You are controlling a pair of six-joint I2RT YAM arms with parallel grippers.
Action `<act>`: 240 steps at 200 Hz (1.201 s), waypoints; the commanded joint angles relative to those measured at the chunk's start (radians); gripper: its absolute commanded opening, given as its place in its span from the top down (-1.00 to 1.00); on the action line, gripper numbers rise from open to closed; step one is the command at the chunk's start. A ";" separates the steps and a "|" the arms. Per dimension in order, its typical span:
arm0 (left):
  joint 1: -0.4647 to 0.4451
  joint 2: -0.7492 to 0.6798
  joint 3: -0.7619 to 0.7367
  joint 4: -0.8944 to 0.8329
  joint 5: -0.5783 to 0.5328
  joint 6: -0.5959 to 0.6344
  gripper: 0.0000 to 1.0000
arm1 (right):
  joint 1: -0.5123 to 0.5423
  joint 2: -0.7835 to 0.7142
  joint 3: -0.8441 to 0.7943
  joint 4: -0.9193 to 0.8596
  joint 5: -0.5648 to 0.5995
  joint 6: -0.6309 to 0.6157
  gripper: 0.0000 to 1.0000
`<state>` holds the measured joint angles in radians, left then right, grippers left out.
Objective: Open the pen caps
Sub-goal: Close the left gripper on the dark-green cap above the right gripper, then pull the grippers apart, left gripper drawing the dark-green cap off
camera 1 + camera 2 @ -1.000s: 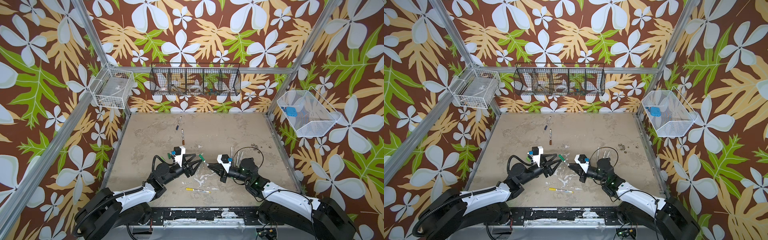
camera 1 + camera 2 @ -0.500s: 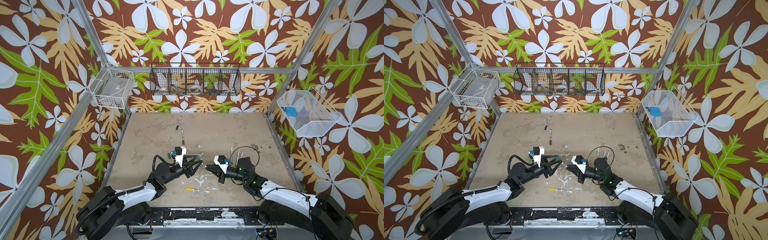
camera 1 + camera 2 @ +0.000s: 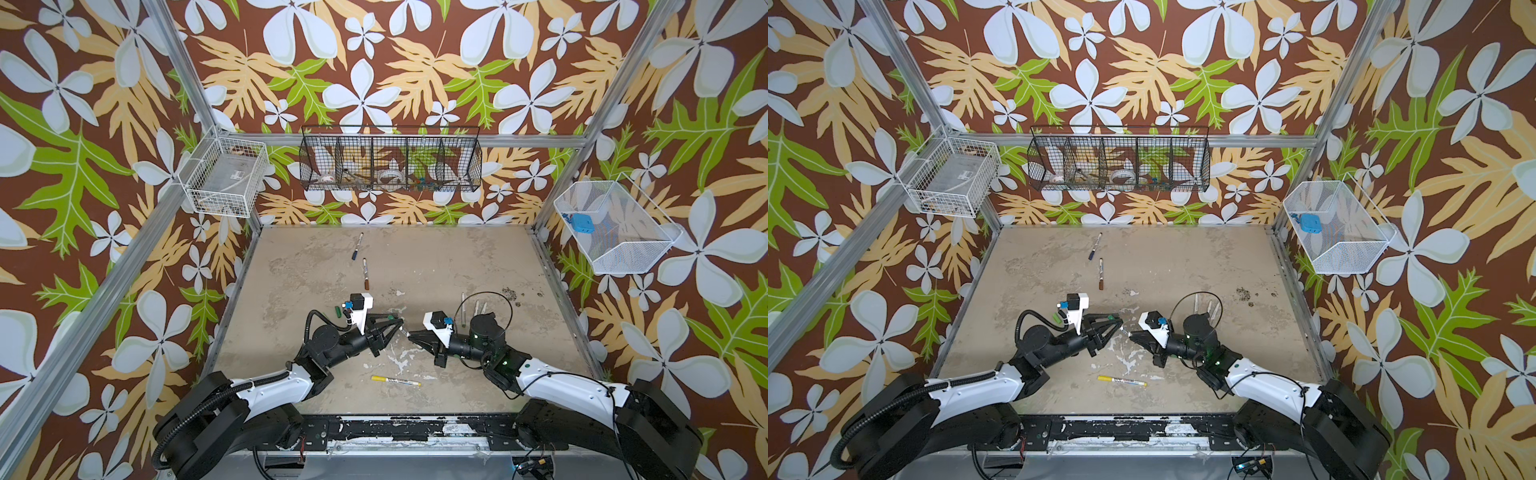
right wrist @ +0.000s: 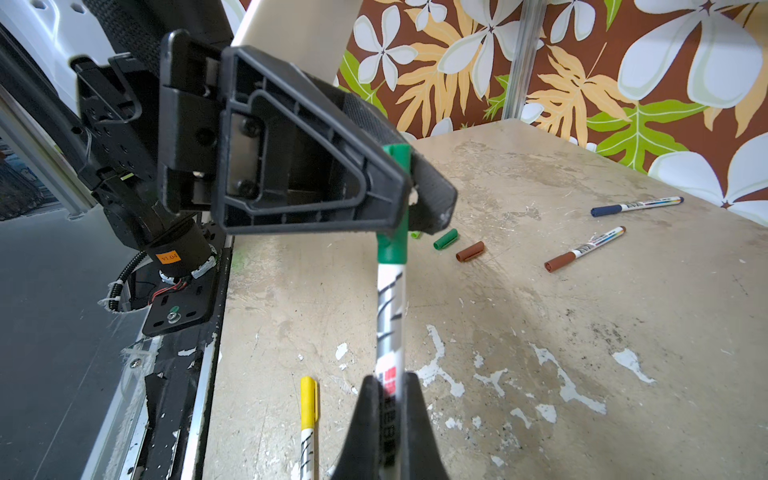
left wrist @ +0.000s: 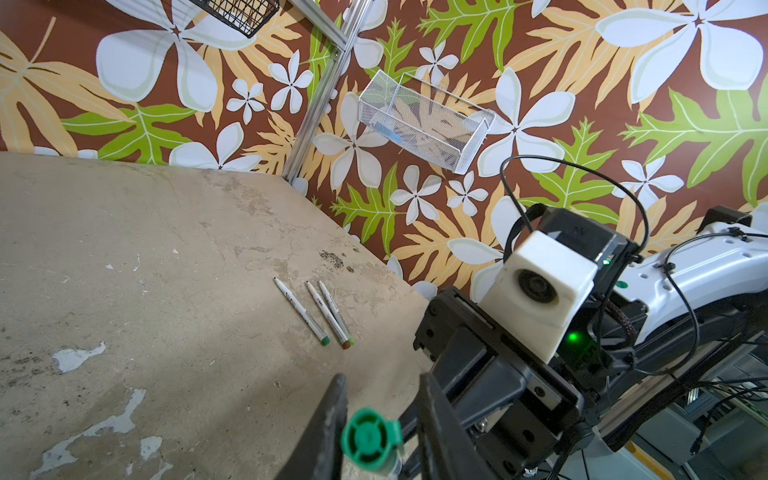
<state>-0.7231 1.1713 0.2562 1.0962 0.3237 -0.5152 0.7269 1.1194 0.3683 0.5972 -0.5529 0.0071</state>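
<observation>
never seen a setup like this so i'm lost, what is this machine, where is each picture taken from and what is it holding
It is a pair of robot arms at the near edge of a table, inside a box with flowered walls. Two pictures look down from overhead and show nearly the same scene. The other two come from a small camera on each arm's wrist, looking along its tool. The right tool is shut on the barrel of a green pen. The left tool has its fingers either side of that pen's green cap; whether they pinch it yet I cannot tell. On the table lie a yellow pen, a blue pen and a brown pen, all capped, three pens with caps off, and loose caps.
</observation>
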 commanded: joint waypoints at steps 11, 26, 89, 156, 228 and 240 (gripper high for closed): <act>0.003 -0.013 -0.007 0.041 0.009 0.006 0.64 | 0.005 -0.002 0.006 0.003 -0.004 -0.008 1.00; 0.004 -0.015 -0.006 0.041 0.009 0.006 0.75 | 0.006 -0.004 0.004 0.003 0.001 -0.009 0.95; 0.003 -0.031 -0.019 0.047 0.014 0.044 1.00 | 0.006 -0.035 -0.013 0.021 0.004 0.003 0.26; 0.000 0.037 0.002 0.066 0.121 0.107 1.00 | 0.006 -0.030 -0.011 0.038 -0.016 0.017 0.25; -0.008 0.058 -0.001 0.108 0.181 0.119 1.00 | 0.008 0.048 0.021 0.048 -0.103 0.040 0.23; -0.008 0.059 -0.001 0.108 0.186 0.118 1.00 | 0.009 0.057 0.025 0.052 -0.116 0.043 0.28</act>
<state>-0.7292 1.2285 0.2535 1.1484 0.4805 -0.4122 0.7338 1.1625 0.3817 0.6147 -0.6262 0.0410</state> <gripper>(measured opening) 0.151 0.380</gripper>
